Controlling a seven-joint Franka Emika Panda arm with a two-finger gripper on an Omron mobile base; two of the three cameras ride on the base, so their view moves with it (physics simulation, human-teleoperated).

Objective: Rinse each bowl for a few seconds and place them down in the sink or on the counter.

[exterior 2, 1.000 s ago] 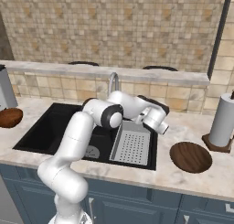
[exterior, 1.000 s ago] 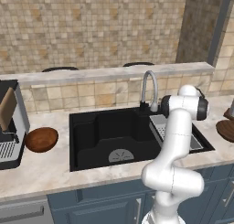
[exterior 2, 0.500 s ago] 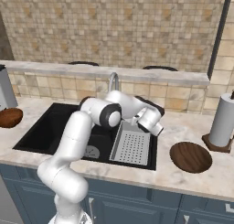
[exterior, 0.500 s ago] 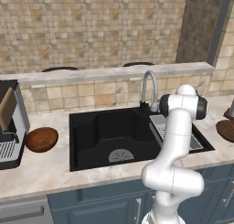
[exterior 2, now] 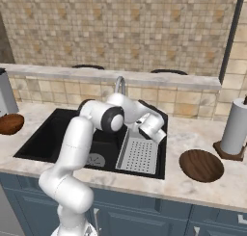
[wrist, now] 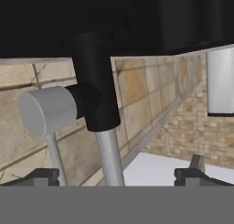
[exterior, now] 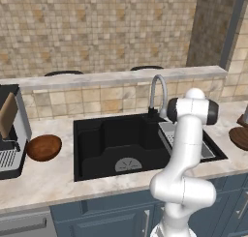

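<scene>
Faucet (wrist: 98,118) hardware is seen close up in the hand view, upside down because the hand is rolled over: the dark base and silver stem run through the middle, and the grey lever knob (wrist: 48,111) sits at 9 o'clock from them. The gripper (wrist: 116,175) is spread as wide as it goes, its two dark tips standing apart at the bottom edge, and nothing is held between them. Judged from this aim, the lever is being approached so that water can be started before any bowl is fetched.

In the right base view the hand (exterior 2: 152,126) is held over the right-hand part of the sink (exterior 2: 48,134), above the grey perforated tray (exterior 2: 140,155) and just in front of the faucet. In the left base view the arm (exterior: 189,134) is folded at the elbow so the hand can be brought in low toward the tap.

One bowl (exterior: 43,147) rests upright on the counter (exterior: 43,183) at 9 o'clock from the basin, beside a coffee machine (exterior: 9,134). The other bowl (exterior 2: 201,165) lies on the counter at 3 o'clock from the basin, near a paper towel roll (exterior 2: 236,126). Both are well apart from the hand, so neither is judged rinsed yet.
</scene>
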